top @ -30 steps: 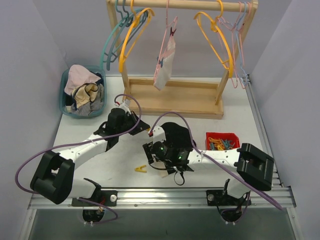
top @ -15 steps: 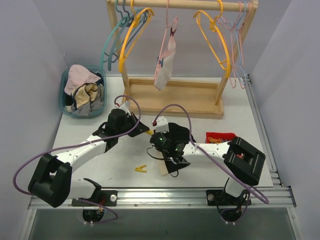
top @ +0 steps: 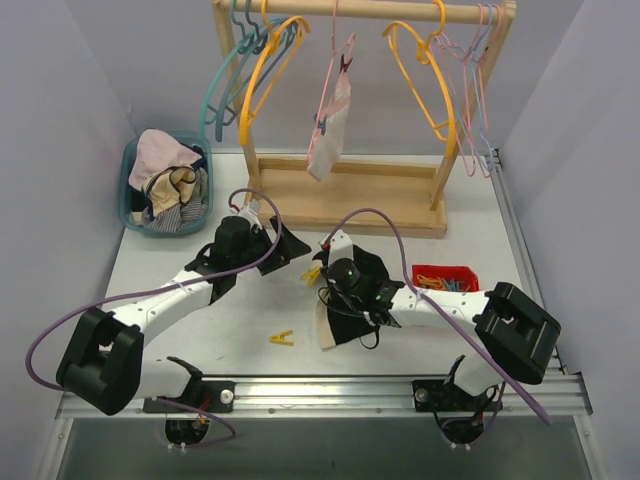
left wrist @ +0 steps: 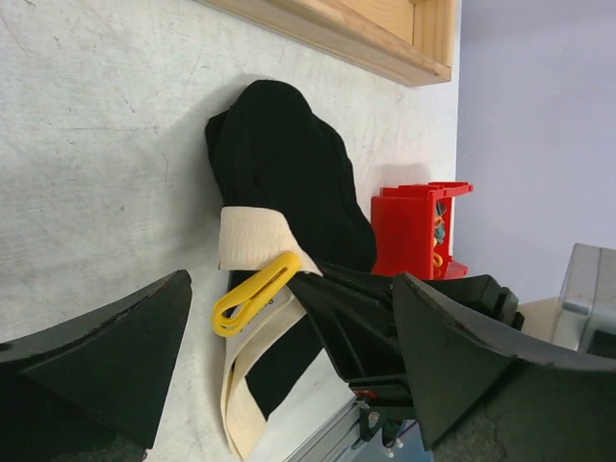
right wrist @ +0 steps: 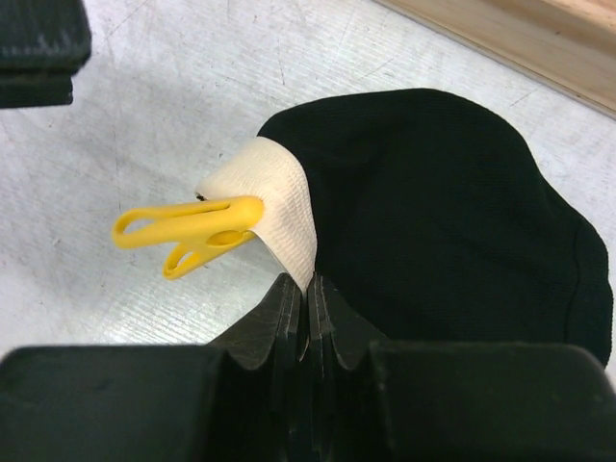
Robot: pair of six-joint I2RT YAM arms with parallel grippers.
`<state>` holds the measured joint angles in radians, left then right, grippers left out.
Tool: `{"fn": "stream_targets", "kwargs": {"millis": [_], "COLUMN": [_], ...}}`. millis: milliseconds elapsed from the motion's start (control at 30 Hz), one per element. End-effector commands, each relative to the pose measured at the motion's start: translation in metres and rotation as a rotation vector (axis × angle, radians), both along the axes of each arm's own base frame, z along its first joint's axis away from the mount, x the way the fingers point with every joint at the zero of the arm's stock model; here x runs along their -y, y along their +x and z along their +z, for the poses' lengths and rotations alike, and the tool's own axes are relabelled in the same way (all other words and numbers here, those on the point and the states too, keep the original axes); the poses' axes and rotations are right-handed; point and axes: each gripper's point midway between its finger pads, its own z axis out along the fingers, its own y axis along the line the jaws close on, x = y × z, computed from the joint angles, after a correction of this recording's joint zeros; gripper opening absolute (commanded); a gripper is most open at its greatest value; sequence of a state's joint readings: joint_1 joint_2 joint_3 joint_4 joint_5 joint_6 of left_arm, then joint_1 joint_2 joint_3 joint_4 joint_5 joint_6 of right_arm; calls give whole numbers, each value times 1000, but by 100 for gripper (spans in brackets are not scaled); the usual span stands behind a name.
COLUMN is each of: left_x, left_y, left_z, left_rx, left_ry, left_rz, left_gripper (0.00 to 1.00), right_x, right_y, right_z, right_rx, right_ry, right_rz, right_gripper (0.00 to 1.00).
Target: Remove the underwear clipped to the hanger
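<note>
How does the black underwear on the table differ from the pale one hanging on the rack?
Colour: the black underwear is dark with a cream waistband; the pale underwear is pinkish white. Pose: the black one lies on the table; the pale one hangs on the wooden rack. Hold: the right claw is shut on the black one's waistband, beside a yellow peg; no claw touches the pale one. Both are small soft briefs.
</note>
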<state>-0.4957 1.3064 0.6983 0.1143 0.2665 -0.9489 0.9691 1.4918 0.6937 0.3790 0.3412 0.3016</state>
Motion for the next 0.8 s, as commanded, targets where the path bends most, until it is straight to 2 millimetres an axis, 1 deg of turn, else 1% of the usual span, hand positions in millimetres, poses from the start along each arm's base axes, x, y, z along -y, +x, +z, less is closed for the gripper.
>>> {"fn": "stream_targets", "kwargs": {"millis": [0, 33, 67, 100, 133, 167, 200, 233, 267, 300, 333, 367, 467, 500, 533, 567, 633, 667, 700, 767], "left_x": [8, 11, 13, 14, 12, 12, 11, 7, 7, 6, 5, 7, 7, 9, 10, 10, 13, 15, 19, 22], "left_y": [8, 6, 7, 5, 1, 0, 3, -2, -4, -3, -6, -8, -12, -13, -12, -11, -10, -8, -8, -7], "left_z": [23, 20, 22, 20, 11, 11, 19, 10, 13, 19, 16, 20, 15, 21, 18, 25, 23, 31, 27, 29], "left_rx": [63, 48, 49, 42, 27, 31, 57, 45, 52, 65, 52, 47, 23, 27, 19, 32, 20, 32, 11, -3], "left_ry": [-65, -74, -100, -114, -119, -134, -181, -195, -222, -264, -274, -305, -349, -389, -403, -437, -458, -496, -504, -536], "left_rz": [-11, -22, -19, -22, -20, -11, 6, 15, 15, 23, 21, 14, 11, 3, 5, 5, 2, -3, -13, -18], "left_gripper": [94, 94, 94, 94, 94, 94, 95, 95, 95, 95, 96, 96, 97, 97, 98, 98, 97, 97, 97, 96], "right_x": [3, 5, 7, 8, 10, 14, 14, 15, 19, 20, 20, 23, 20, 19, 18, 17, 17, 16, 17, 15], "right_y": [1, 2, 3, 4, 6, 6, 7, 8, 8, 9, 9, 9, 10, 10, 10, 10, 10, 10, 10, 10], "right_z": [10, 12, 15, 17, 24, 25, 28, 35, 35, 37, 44, 43, 55, 56, 57, 58, 60, 62, 62, 65], "right_rx": [27, 32, 39, 38, 52, 48, 52, 51, 49, 51, 54, 57, 73, 76, 76, 77, 82, 86, 89, 97], "right_ry": [-3, 7, 20, 47, 73, 91, 113, 167, 187, 216, 263, 271, 329, 334, 336, 340, 345, 353, 356, 373], "right_rz": [4, -8, -22, -46, -70, -90, -107, -138, -160, -178, -197, -212, -211, -208, -203, -198, -195, -194, -193, -188], "right_gripper": [0, 0, 0, 0, 0, 0, 0, 0, 0, 0, 0, 0, 0, 0, 0, 0, 0, 0, 0, 0]}}
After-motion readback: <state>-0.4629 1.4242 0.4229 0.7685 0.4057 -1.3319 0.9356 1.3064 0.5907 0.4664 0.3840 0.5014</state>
